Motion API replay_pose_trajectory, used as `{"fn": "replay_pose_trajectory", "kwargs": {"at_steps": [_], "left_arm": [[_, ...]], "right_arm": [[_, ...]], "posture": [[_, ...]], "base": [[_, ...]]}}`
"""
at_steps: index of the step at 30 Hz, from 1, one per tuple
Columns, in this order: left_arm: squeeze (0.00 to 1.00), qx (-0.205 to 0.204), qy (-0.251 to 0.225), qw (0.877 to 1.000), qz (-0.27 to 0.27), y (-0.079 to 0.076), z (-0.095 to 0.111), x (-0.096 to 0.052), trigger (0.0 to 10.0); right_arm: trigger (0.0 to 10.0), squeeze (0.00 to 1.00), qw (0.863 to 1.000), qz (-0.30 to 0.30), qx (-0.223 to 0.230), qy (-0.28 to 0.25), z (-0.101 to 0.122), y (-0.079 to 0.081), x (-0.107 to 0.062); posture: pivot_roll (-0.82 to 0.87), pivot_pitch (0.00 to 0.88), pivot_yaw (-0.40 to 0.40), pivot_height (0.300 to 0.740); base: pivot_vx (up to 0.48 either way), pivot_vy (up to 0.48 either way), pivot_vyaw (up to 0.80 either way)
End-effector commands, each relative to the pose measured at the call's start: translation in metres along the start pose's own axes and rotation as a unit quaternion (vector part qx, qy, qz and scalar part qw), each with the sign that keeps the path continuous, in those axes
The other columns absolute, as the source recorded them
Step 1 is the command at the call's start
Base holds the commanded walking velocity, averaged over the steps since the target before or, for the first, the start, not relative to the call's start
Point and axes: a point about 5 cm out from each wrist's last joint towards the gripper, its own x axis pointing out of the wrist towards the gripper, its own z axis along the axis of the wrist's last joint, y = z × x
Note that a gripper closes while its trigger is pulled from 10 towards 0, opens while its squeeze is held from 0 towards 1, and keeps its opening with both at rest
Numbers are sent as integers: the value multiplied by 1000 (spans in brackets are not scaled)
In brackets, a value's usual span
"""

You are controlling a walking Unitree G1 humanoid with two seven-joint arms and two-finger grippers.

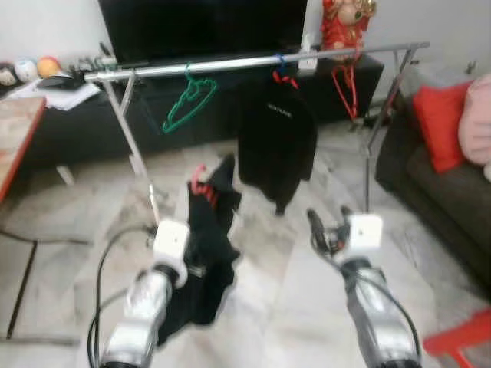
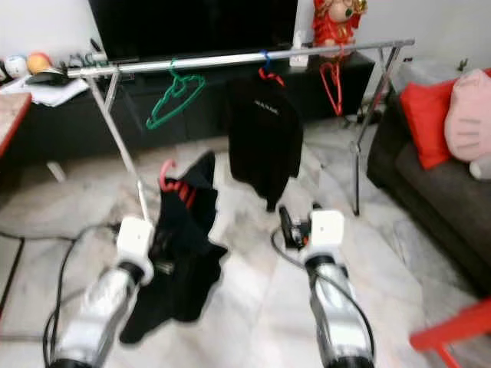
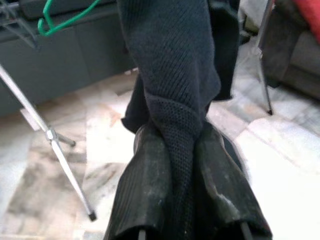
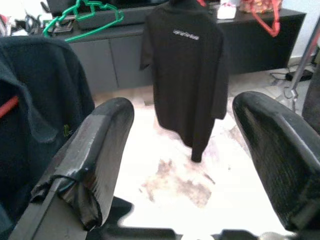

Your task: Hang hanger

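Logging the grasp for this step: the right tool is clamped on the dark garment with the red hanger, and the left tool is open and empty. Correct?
Sides are swapped. The left tool is clamped on the dark garment with the red hanger, as the left wrist view shows; the right tool is open and empty in the right wrist view.

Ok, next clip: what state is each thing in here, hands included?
Left hand: shut on the dark garment.
Dark garment: on a red hanger, held up off the floor, not yet on the rail.
Right hand: open, holding nothing.
Rail: carries a black shirt.
Green hanger: bare, on rail.
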Motion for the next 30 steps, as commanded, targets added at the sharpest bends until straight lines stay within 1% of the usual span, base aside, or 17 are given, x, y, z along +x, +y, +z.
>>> {"fn": "replay_pose_trajectory", "kwargs": {"at_steps": [1,5,7,18,30], "left_arm": [[0,8,-33,999,7,6,15,2,10000],[0,9,-32,999,6,6,15,2,10000],[0,15,-27,1000,3,6,14,2,10000],[0,9,-32,999,2,4,16,3,10000],[0,12,-30,999,2,5,16,1,10000]], "right_arm": [[10000,0,1000,9,1,-4,2,6,2],[10000,0,1000,9,2,-6,3,8,2],[10000,0,1000,8,1,-5,3,7,2],[10000,0,1000,3,4,-11,6,5,3],[10000,0,1000,10,-2,-7,5,7,5]], "posture": [[-123,14,-2,740],[-133,16,5,740],[-132,12,6,740],[-102,26,0,740],[-102,25,2,740]], "base": [[0,0,0],[0,0,0],[0,0,0],[0,0,0],[0,0,0]]}}
